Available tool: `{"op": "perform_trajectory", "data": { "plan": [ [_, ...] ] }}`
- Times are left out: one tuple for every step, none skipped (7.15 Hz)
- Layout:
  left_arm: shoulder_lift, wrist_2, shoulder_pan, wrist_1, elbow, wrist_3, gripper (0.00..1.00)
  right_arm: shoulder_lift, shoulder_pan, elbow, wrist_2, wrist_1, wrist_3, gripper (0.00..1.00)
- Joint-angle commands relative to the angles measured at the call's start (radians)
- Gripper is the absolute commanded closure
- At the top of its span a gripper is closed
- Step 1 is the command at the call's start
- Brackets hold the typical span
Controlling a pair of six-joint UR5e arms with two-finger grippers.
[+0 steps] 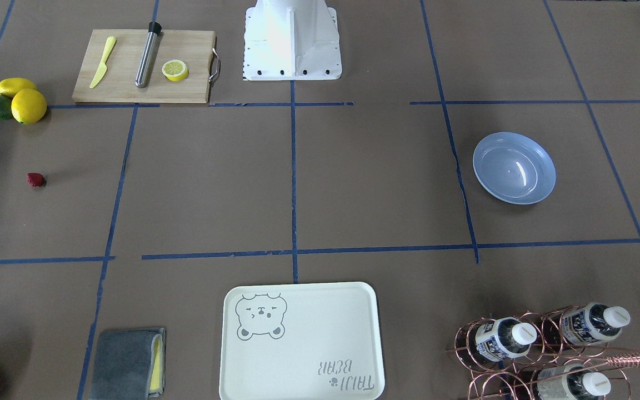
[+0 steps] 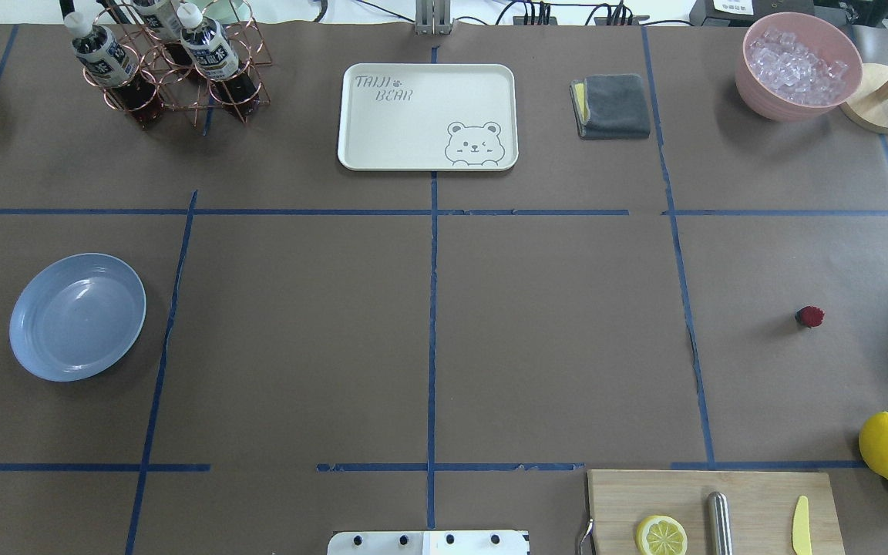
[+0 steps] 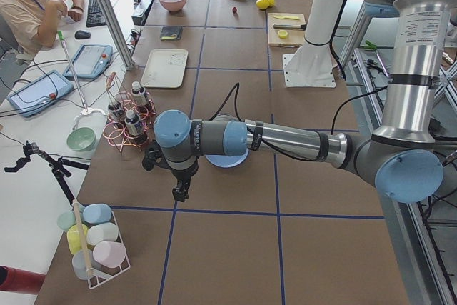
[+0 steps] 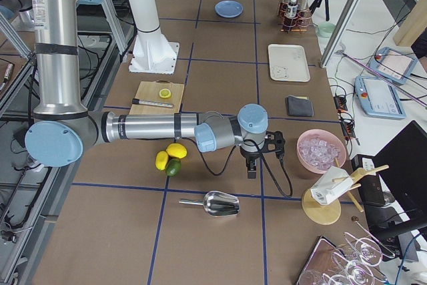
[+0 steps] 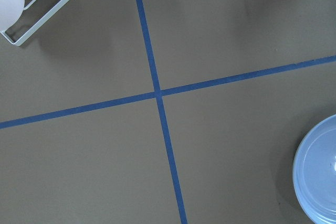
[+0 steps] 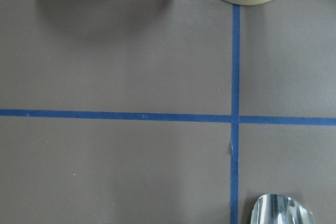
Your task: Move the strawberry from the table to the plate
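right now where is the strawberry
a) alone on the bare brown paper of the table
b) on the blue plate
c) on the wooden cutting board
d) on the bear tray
A: the strawberry lies by itself on the brown paper of the table, on the robot's right side, while the plate sits empty far across on its left.

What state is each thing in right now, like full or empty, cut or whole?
strawberry: whole, lying on the table, not picked up
plate: empty
tray: empty
lemon half: cut side up on the cutting board
bowl: full of ice
bottles: capped
cloth: folded
left gripper: open or shut, cannot tell
right gripper: cannot tell
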Motion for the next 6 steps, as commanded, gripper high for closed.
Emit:
{"op": "perform_trajectory", "data": {
  "plan": [
    [0.01,-0.005,-0.002,-0.009,-0.018,0.007,0.0,-0.008,-0.016,0.0,0.002,0.02,0.004,0.0],
    [0.002,-0.005,0.004,-0.023,-0.035,0.005,0.0,-0.008,-0.026,0.0,0.002,0.022,0.004,0.0],
    [0.007,-0.016,0.048,-0.095,-0.036,0.001,0.0,-0.008,-0.035,0.001,0.002,0.022,0.006,0.0],
    [0.01,-0.068,0.153,-0.112,-0.023,-0.036,0.0,-0.008,-0.041,0.003,0.005,0.022,0.004,0.0],
    [0.008,-0.071,0.242,-0.155,-0.023,-0.157,0.0,-0.008,-0.053,0.011,0.004,0.022,0.0,0.0],
    [0.01,-0.074,0.319,-0.252,0.009,-0.259,0.0,-0.008,-0.058,0.014,0.004,0.022,0.0,0.0]
  ]
}}
